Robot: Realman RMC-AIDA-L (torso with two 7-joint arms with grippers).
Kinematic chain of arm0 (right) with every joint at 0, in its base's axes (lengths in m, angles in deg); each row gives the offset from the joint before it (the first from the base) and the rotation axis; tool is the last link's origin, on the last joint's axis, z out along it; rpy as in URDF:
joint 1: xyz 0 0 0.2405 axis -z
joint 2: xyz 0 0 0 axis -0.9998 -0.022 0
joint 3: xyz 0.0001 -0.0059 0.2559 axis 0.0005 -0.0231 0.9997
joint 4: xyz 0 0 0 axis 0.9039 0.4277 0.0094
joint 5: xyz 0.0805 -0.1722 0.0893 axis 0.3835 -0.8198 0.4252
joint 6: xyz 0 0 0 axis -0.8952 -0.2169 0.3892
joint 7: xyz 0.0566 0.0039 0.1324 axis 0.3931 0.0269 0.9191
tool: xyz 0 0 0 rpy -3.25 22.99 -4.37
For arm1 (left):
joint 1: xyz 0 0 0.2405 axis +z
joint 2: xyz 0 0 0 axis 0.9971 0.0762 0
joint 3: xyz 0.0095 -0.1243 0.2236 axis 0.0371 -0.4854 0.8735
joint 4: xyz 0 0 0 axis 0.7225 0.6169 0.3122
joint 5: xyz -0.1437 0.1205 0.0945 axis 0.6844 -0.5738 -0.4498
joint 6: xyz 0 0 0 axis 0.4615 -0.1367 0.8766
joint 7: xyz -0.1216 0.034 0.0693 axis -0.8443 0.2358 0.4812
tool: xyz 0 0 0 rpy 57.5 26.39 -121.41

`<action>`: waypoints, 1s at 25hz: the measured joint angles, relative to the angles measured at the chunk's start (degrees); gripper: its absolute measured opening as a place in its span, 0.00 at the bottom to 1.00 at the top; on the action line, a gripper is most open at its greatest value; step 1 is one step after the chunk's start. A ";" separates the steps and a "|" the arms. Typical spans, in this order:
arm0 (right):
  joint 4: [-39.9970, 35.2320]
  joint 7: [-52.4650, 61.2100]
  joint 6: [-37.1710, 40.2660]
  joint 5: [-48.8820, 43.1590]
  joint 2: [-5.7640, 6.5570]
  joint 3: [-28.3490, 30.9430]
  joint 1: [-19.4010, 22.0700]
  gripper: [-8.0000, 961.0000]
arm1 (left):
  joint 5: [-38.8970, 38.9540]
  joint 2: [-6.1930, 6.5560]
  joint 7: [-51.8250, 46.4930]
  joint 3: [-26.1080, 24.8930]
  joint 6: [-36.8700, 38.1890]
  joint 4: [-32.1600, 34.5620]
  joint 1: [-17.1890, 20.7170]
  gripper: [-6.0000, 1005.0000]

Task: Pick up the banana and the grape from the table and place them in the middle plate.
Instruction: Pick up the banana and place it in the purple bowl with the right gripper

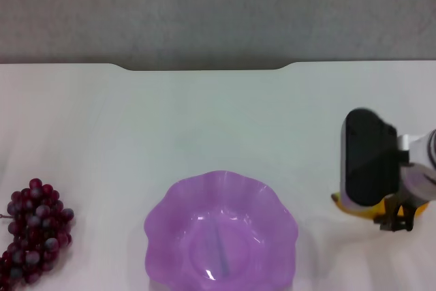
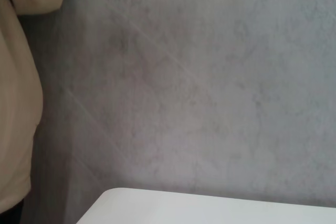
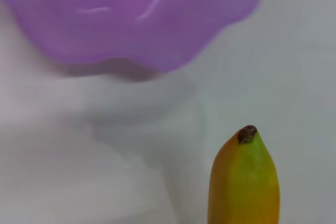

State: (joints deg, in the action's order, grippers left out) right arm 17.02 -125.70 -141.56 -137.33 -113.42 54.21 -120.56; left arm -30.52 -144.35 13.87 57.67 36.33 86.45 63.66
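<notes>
Right gripper (image 1: 397, 217) holding the banana (image 3: 244, 182), right of the middle plate (image 1: 163, 219).
Finger spread cannot be told; smooth yellow-orange banana above white table (image 1: 204, 120); grape (image 1: 35, 230) bunch left of the scalloped translucent purple plate.

a wide stretch of bare white table (image 1: 204, 114) lies open behind the purple middle plate (image 1: 220, 233). bare surface also separates the plate from the grape (image 1: 35, 230) bunch on the left. on the right, the right gripper (image 1: 398, 219) with its dark wrist holds the banana (image 3: 244, 182), with a clear strip toward the plate.
</notes>
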 joint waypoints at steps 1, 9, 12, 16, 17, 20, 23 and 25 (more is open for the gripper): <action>0.67 0.10 0.13 -0.71 0.01 0.44 0.41 0.52 | 0.00 0.00 0.00 0.00 0.01 0.01 -0.01 0.86; 7.15 3.82 8.60 -2.21 -0.04 3.82 3.90 0.52 | -0.01 -0.01 0.00 0.00 0.15 0.21 -0.03 0.86; 8.19 8.43 20.23 -1.88 -0.15 4.68 5.77 0.52 | -0.01 -0.17 0.00 0.00 0.15 0.27 -0.12 0.86; 7.76 10.06 30.89 -0.11 -0.28 3.43 7.20 0.52 | -0.02 -0.30 0.00 0.00 0.18 0.38 -0.44 0.86; 7.24 10.10 33.56 0.67 -0.29 2.52 7.42 0.52 | -0.02 -0.32 0.00 0.00 0.20 0.39 -0.48 0.86; 4.70 10.10 41.80 3.98 -0.29 -1.35 7.36 0.52 | -0.03 -0.46 -0.02 0.00 0.21 0.44 -0.65 0.86; 2.11 9.90 50.06 8.42 -0.27 -6.30 6.92 0.52 | -0.02 -0.53 -0.02 0.00 0.22 0.47 -1.06 0.86; 1.08 9.60 55.38 11.63 -0.27 -10.04 6.73 0.52 | -0.02 -0.59 -0.02 0.00 0.22 0.47 -1.20 0.86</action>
State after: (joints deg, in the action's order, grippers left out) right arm 18.10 -116.10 -86.19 -125.70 -113.69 44.17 -113.83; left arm -30.54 -144.95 13.85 57.68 36.55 86.92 62.46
